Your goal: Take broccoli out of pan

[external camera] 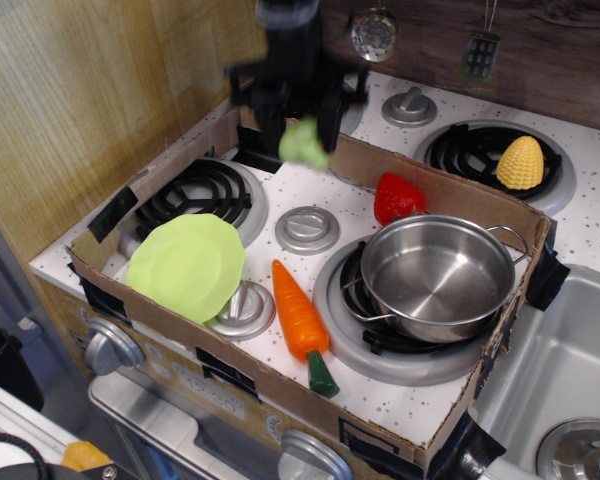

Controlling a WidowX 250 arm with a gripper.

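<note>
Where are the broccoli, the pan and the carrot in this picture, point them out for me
broccoli (304,143), the only camera view, on its pale-green bumpy head.
pan (450,303), the only camera view, on its bare inner wall near the front.
carrot (298,312), the only camera view, on the middle of its orange body.
</note>
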